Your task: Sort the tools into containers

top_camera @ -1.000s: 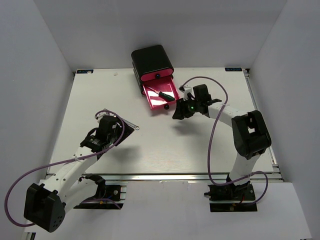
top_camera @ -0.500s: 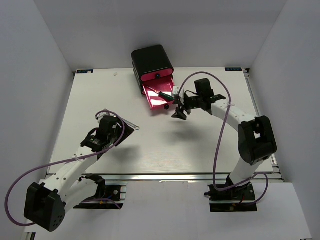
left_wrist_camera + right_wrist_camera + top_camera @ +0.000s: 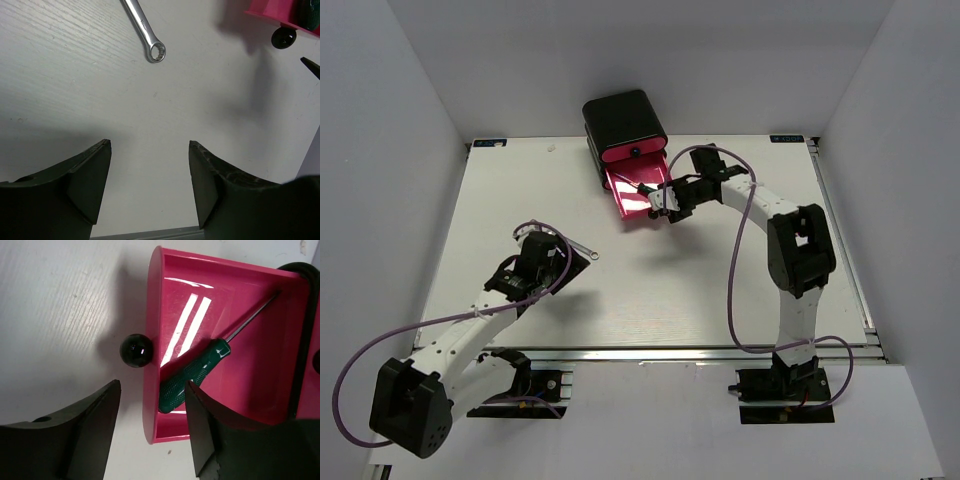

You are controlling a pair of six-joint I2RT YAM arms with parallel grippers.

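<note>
Screwdriver (image 3: 192, 376), green-handled, lies loose on the floor of the pulled-out drawer (image 3: 153, 310), handle toward the front wall, shaft slanting toward a back corner; the drawer projects from the black chest (image 3: 623, 118) at the far side of the table (image 3: 720, 290); an upper drawer (image 3: 620, 155) above it sits pushed in; the right gripper (image 3: 152, 385) hangs over the open drawer's front wall, beside the round knob (image 3: 136, 350); its jaws stand apart with nothing between them, so it grasps nothing; the wrench (image 3: 145, 30), silver, lies flat on the table to the near left of the chest, well apart from the drawer; the left gripper (image 3: 149, 145) hovers just short of the ring end, jaws spread wide and empty, touching neither wrench nor table as far as the wrist view shows.

Progress, as a judgement: one screwdriver counts as sorted; the wrench is not yet picked up and is the one tool seen outside a container; no other screwdriver shows on the table, and whether any lies in a shut drawer cannot be told; left to do, on this reading: lift the wrench and set it in a drawer, most likely a different one from the screwdriver's; then push the open drawer home, a move for which the right gripper seems well placed.
</note>
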